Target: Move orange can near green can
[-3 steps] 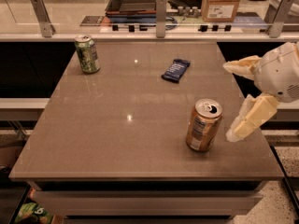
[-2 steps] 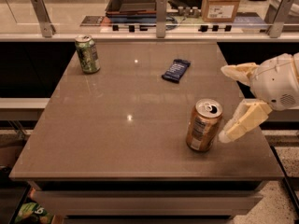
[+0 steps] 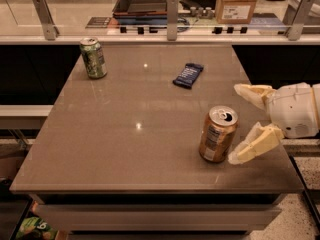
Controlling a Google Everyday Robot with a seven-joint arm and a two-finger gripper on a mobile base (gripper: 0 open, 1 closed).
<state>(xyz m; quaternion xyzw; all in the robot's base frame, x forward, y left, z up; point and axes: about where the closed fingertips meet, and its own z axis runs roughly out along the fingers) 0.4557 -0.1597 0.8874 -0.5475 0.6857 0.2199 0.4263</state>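
I count two cans on the surface (image 3: pixel 125 149): orange can (image 3: pixel 218 134) at 4 o'clock, green can (image 3: pixel 93 58) at 10. My gripper (image 3: pixel 238 125) waits at its 3 o'clock, fingers released.

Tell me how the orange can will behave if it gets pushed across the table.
The orange can stands upright, tall and narrow, so a high push would probably tip it, and on its side it would likely roll. Its top looks opened, so it may be light, and thin walls could dent. The tool sits beside it, open.
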